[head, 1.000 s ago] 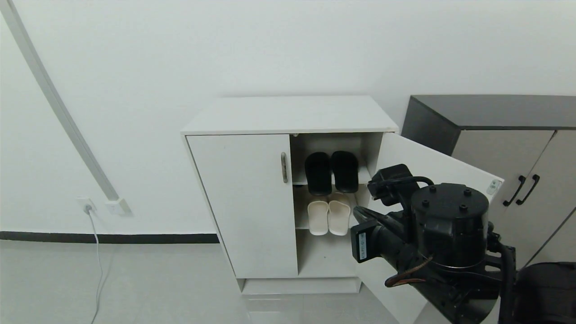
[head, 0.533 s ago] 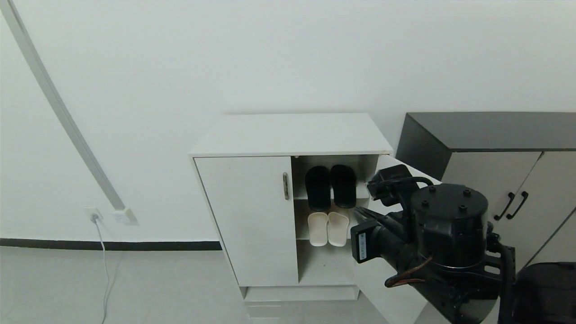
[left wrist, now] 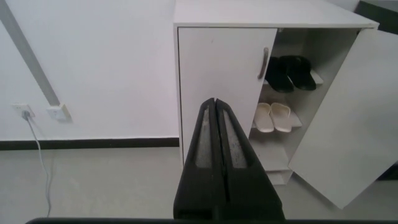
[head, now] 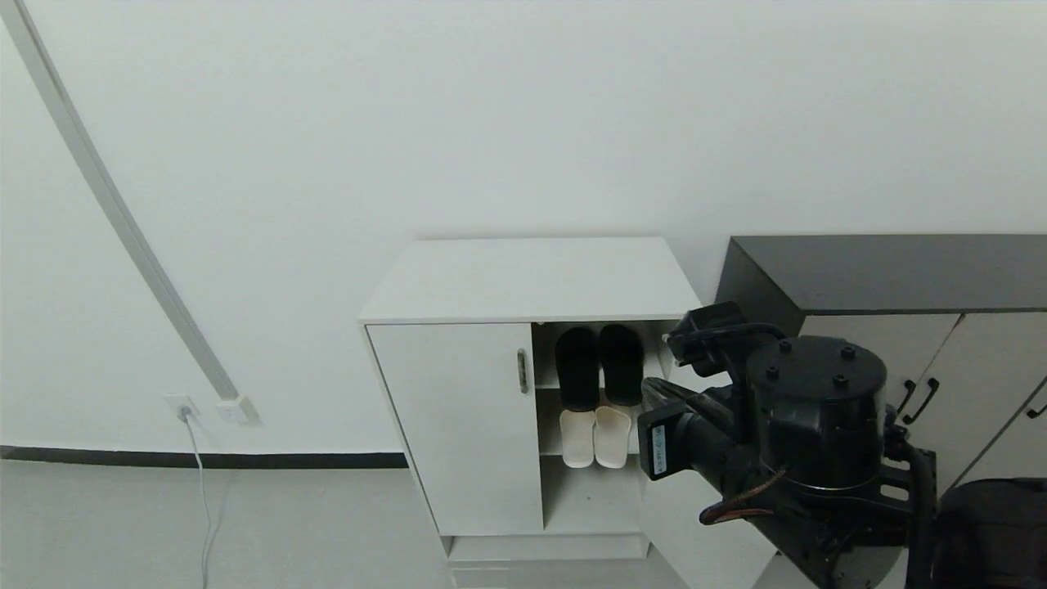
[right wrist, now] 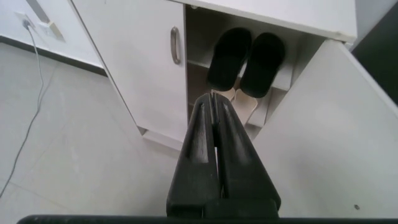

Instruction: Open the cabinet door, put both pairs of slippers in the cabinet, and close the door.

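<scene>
Wall plug: on the wall near the floor, with a cord hanging down. It is well apart from the cabinet and has no part in the job.
Left gripper: its two fingers are pressed together with nothing between them. It hangs out in front of the cabinet, well apart from it. I think it is kept back so it is not in the way.
Cabinet: white, standing against the wall.
Shut door: the left half, flat and closed, with its handle at the inner edge.
Black slippers: side by side on the upper shelf, in the open half — tucked in so the door can close.
White slippers: side by side on the shelf just below the black pair. Their ends stick out a little over the shelf edge.
Open door: the right half, swung wide toward the robot. It is the last thing left to do, I think.
Right gripper: fingers pressed together, holding nothing. It is in front of the open half, with the open door just beside it — a good spot to push that door shut.
Grey cabinet: a darker one just to the right, doors closed.
</scene>
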Motion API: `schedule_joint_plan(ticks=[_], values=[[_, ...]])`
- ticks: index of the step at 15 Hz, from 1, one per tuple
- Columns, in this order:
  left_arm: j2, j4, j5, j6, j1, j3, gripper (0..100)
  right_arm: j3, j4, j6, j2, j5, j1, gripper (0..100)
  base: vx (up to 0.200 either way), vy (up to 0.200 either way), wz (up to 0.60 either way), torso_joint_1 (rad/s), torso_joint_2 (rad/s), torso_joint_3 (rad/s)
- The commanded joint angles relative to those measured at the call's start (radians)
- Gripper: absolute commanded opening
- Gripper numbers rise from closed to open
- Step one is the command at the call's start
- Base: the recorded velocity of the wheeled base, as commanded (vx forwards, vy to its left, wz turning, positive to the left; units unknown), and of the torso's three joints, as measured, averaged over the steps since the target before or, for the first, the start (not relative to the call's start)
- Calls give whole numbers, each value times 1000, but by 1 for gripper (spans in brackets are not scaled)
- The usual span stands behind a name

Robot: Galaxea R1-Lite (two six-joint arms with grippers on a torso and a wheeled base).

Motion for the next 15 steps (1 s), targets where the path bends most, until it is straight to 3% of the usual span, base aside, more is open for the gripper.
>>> schedule_joint_plan(ticks=[1,6,12,15], values=[[0,0,0,-1,0,0,0,2,-2,1,11,-1,-2,0,0,0,0,178,-398,-212],[0,0,0,1,0,0,0,3,0,-1,11,-1,-2,0,0,0,0,19,-40,-24],[0,0,0,1,0,0,0,20,0,-22,11,-3,-7,0,0,0,-600,4,2,2],[0,0,0,2,0,0,0,20,0,-24,11,-1,-17,0,0,0,0,0,0,0]])
